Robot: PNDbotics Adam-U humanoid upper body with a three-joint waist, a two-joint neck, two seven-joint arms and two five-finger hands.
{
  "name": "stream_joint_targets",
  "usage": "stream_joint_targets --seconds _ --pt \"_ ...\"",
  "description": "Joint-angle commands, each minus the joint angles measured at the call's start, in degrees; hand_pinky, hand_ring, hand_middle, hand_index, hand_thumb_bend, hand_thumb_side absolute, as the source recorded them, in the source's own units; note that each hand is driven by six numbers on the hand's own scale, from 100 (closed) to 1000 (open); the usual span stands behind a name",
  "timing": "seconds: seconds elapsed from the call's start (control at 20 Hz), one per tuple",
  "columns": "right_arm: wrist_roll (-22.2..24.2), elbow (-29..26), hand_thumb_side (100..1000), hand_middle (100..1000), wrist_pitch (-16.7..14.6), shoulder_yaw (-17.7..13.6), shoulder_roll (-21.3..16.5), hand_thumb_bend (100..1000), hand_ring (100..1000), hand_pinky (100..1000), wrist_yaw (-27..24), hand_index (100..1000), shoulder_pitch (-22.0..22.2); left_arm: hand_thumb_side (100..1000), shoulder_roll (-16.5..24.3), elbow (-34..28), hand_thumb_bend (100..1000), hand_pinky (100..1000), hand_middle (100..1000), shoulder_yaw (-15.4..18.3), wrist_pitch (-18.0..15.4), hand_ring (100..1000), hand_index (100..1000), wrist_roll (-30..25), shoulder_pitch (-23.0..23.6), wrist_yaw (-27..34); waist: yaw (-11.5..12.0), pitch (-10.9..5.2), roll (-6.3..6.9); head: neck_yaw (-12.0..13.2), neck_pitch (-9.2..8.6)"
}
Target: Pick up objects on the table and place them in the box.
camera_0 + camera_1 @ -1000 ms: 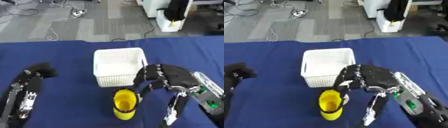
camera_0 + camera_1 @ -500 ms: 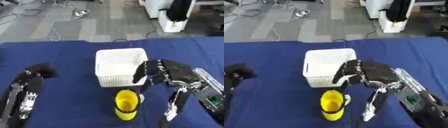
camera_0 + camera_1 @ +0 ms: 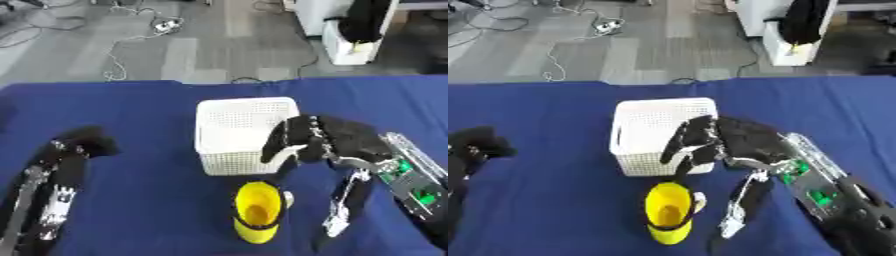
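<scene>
While the right hand (image 3: 319, 142) hangs at center-right of the frame, fingers drooping relaxed and apart over the near right corner of the white box (image 3: 236, 125), nothing is held — so I read this as the reach step, pick not yet made. Target looks like the yellow cup (image 3: 255, 211), lower center, standing upright on the blue table (image 3: 157, 200) just in front of the box and apart from it, open mouth facing up. It's bright yellow, smooth-walled, with a small pale bit showing at its right side — can't tell what that is. Box is a perforated white basket, upright, appears empty from here. Next move, as I judge it: bring the hand down and back toward the lower frame, get thumb and fingers around the cup wall, then lift and carry it over the rim. Upright cup may tip when touched. Left hand (image 3: 83, 142) sits at lower left, dark and bunched — can't tell its finger state.
</scene>
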Motion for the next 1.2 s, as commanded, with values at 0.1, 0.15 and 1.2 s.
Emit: stream_joint_targets --seconds 0.1,0.15,1.2 --pt "2.4 0.3 633 691 -2.3 -0.4 -0.3 883 697 690 0.8 621 -1.6 839 0.1 -1.2 188 694 616 0.0 -0.2 647 813 -0.2 -0.7 0.3 0.3 -0.43 -0.11 -1.0 -0.91" --pt "2.3 0.5 633 691 -2.3 -0.4 -0.3 883 697 691 1.0 621 -1.7 839 0.1 -1.2 188 694 616 0.0 -0.2 647 813 -0.2 -0.7 0.3 0.4 -0.38 -0.13 -1.0 -0.93" --pt "-0.9 2.0 638 691 -2.3 0.7 1.0 888 699 695 5.9 622 -2.9 841 -0.1 -1.2 193 692 615 -0.1 -0.2 648 814 -0.4 -1.1 0.3 2.2 0.35 -1.80 -1.1 -0.91"
